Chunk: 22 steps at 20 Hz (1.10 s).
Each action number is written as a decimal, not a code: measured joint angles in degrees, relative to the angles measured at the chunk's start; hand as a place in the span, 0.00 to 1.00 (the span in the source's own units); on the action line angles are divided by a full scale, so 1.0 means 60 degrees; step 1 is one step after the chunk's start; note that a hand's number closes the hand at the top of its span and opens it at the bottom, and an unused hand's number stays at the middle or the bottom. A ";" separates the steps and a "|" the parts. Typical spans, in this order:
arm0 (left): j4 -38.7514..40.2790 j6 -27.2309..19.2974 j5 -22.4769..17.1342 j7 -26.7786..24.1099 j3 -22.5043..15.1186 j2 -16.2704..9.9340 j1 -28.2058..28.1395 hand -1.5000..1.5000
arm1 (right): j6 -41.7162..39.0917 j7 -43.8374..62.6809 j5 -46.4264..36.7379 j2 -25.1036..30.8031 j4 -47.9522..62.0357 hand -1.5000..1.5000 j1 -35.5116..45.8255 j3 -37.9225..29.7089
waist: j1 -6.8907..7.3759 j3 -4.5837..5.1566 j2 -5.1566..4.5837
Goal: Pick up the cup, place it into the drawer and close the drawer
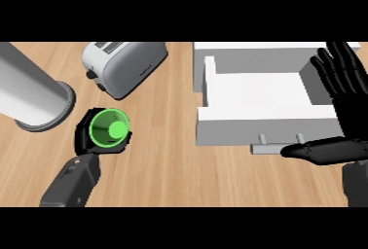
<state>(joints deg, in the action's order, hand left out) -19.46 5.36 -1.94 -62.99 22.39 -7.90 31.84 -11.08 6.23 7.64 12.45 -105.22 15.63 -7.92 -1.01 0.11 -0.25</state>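
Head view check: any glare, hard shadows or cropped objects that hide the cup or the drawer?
Head view: even light, no glare, only faint shadows; the green cup shows clearly inside the left hand; the open drawer is partly covered by the right hand; the grey cylinder is cropped at left.

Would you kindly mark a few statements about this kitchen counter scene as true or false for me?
1. The left hand is curled round the green cup. True.
2. The white drawer is shut. False: it is pulled open, and nothing shows inside it.
3. The green cup already lies in the drawer. False: it is over the wooden counter, left of the drawer.
4. The right hand is open, fingers straight, at the drawer's right side. True.
5. A silver toaster is beyond the cup. True.
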 measured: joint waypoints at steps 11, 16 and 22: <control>-0.2311 0.0140 0.0026 0.2066 -0.1205 0.0976 0.1899 1.00 | 0.0174 0.0050 -0.0247 -0.0072 -0.0195 0.00 -0.0247 0.0022 | 0.0204 -0.0027 0.0112; -0.3635 -0.0413 -0.0283 0.3922 -0.1958 0.1191 0.2831 1.00 | 0.0100 -0.0016 -0.0115 0.0056 0.0057 0.00 -0.0110 -0.0215 | 0.0228 -0.0030 0.0126; -0.4258 -0.1834 -0.0709 0.5907 -0.2996 0.1286 0.4282 1.00 | 0.0122 -0.0008 -0.0138 0.0067 0.0077 0.00 -0.0002 -0.0233 | 0.0082 -0.0026 0.0082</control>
<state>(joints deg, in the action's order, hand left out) -45.01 -5.65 -6.20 -27.55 4.41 -0.19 57.54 -10.35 6.18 6.81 12.85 -104.76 15.62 -9.32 -0.52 -0.04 0.25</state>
